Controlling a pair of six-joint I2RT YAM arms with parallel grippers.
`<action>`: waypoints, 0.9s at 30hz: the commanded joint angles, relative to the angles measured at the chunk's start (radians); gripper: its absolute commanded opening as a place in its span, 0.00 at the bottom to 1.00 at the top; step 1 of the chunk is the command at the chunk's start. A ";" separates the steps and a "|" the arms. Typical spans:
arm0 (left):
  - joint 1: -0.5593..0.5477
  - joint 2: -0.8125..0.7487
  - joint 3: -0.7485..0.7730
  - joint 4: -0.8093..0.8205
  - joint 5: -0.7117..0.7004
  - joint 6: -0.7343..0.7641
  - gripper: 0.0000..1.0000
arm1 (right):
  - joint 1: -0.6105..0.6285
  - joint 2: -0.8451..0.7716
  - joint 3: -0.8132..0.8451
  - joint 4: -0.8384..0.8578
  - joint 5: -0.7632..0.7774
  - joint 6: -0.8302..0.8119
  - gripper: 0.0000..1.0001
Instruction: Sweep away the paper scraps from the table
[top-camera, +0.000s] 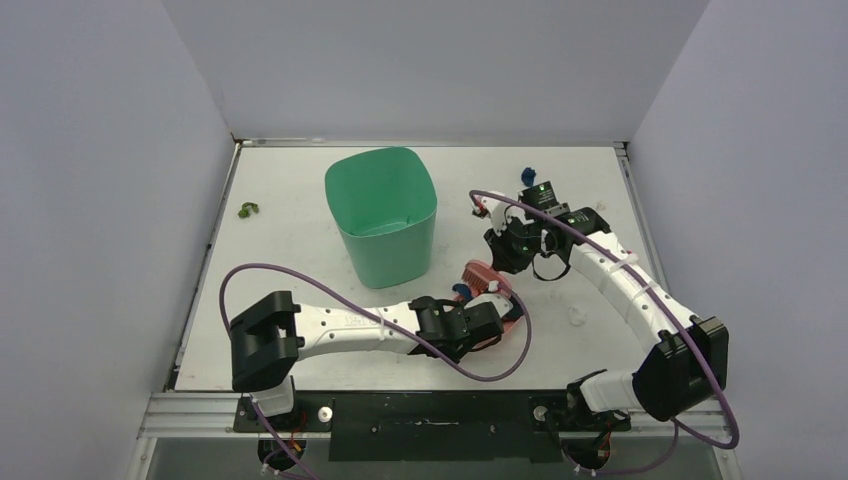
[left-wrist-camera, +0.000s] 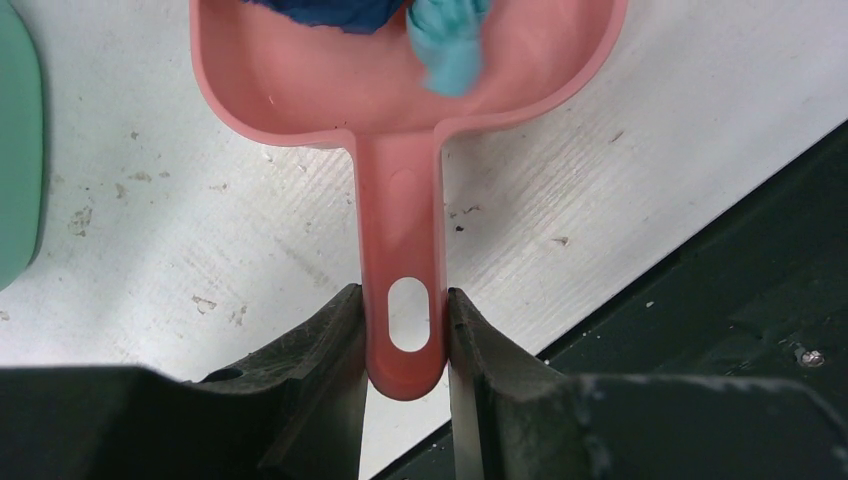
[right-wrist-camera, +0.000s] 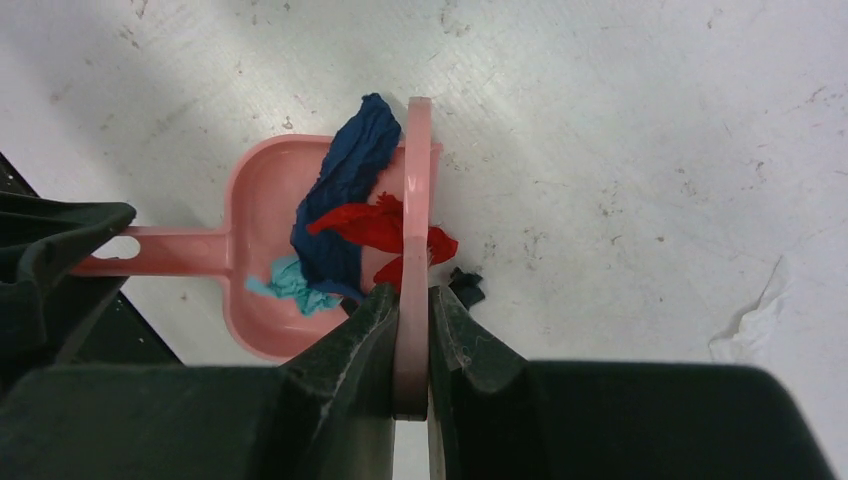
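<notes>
My left gripper (left-wrist-camera: 405, 300) is shut on the handle of the pink dustpan (left-wrist-camera: 400, 110), which lies flat on the white table (left-wrist-camera: 650, 130). In the pan lie a dark blue scrap (right-wrist-camera: 345, 180), a teal scrap (right-wrist-camera: 295, 285) and a red scrap (right-wrist-camera: 365, 225). My right gripper (right-wrist-camera: 412, 295) is shut on the pink brush (right-wrist-camera: 415, 180), seen edge-on at the pan's mouth. A black scrap (right-wrist-camera: 465, 287) lies on the table just outside the brush. In the top view an olive green scrap (top-camera: 247, 210) lies far left and a blue scrap (top-camera: 528, 175) at the back right.
A green bin (top-camera: 382, 215) stands just left of the dustpan (top-camera: 488, 282), behind my left arm. Grey walls close in three sides. The dark metal front edge (left-wrist-camera: 720, 310) runs close in front of the pan's handle. A torn white scrap lies on the table to the right.
</notes>
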 joint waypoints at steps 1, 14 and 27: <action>0.003 0.003 0.003 0.097 -0.026 0.011 0.00 | -0.035 -0.042 0.065 -0.051 -0.101 0.057 0.05; 0.002 -0.042 -0.110 0.255 -0.081 0.059 0.00 | -0.146 -0.097 0.228 -0.171 -0.012 -0.063 0.05; 0.004 -0.046 -0.056 0.181 -0.052 0.086 0.00 | -0.213 -0.124 0.102 -0.087 0.287 -0.011 0.05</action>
